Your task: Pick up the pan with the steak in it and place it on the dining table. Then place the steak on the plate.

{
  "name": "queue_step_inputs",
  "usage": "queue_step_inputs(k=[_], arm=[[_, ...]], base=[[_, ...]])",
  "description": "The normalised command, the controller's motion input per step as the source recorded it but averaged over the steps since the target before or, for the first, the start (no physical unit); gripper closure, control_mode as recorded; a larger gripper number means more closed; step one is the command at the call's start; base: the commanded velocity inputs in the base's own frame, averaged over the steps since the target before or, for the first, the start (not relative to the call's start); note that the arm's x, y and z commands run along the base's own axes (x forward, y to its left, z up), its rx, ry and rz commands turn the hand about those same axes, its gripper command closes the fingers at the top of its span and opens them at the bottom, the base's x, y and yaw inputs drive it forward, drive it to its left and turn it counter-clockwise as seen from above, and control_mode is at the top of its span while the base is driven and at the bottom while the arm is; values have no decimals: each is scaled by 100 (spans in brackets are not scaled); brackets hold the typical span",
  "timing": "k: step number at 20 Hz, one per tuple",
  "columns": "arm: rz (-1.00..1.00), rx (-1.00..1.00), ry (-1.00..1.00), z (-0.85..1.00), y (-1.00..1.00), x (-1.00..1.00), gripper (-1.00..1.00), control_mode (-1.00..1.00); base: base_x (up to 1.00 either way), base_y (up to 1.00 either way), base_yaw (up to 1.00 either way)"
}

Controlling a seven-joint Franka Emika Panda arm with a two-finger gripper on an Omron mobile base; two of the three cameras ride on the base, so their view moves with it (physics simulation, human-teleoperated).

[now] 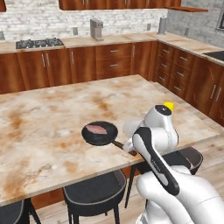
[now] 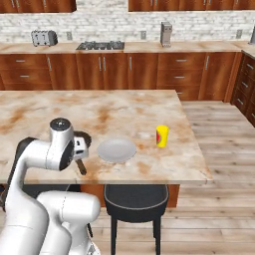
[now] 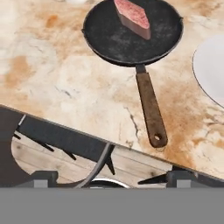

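We see the pan (image 3: 132, 33) resting on the dining table (image 1: 43, 113) near its front edge, with the steak (image 3: 132, 17) lying in the far half of it and the plate (image 2: 116, 150) just beside it on the same top. Our gripper (image 3: 112, 178) hangs with its jaws spread and empty off the table's front edge. We judge the next move turns on the pan's handle, which lies ahead and a little to the right.

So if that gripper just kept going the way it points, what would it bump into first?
Probably the bare tabletop near its front edge, with the pan's handle off to the right; depth is hard to judge.
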Motion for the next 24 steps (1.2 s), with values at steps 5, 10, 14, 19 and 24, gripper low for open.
queue_step_inputs(k=[5,10,14,19,24], arm=[[-2,-4,-1,32,14,72,-100,-100],[-8,-5,0,22,15,93,-100,-100],[-1,-2,1,3,3,12,-100,-100],[-6,0,6,6,5,39,-100,-100],[-9,-3,0,0,27,72,-100,-100]], base=[[0,0,0],[0,0,0],[0,0,0],[0,0,0],[0,0,0]])
